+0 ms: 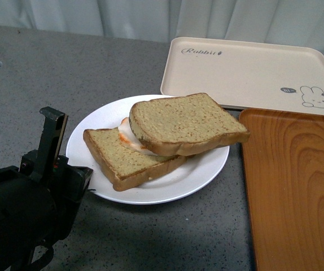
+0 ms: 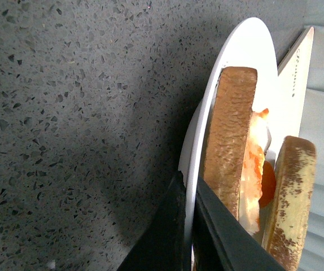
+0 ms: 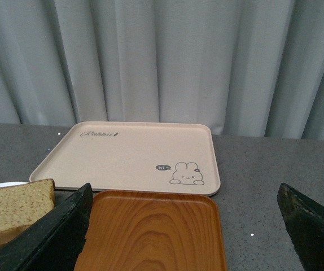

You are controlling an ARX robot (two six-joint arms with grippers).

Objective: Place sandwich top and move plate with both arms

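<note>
Gripping the near-left rim of the plate [image 1: 167, 192], the left claw [image 2: 189, 192] sits closest to the robot. In the left wrist view one dark finger lies under the white rim and the other over it, pressed together on it w/ no gap visible.

On the plate, just beyond that claw, lies the lower bread slice [image 1: 128, 158], nearest the clamped edge. A fried egg [image 1: 127, 134] rests on it, white and orange showing between the two slices. The sandwich top [image 1: 187, 121] sits on the egg, turned askew vs. the lower slice. It is on the far-right side of the plate, away from the left claw and not touching it, and its right corner hangs past the rim toward the wooden tray [image 1: 297, 186].

The right claw [image 3: 184, 195] shows only in its own wrist view: fingers spread wide apart, nothing between them, w/ the wooden tray below. The sandwich top is off to one side of it, outside the fingers.

Behind the wooden tray lies a beige rabbit tray [image 1: 252, 68], both on the gray speckled counter [image 1: 49, 68]. A pale curtain [image 1: 150, 17] hangs at the back.
</note>
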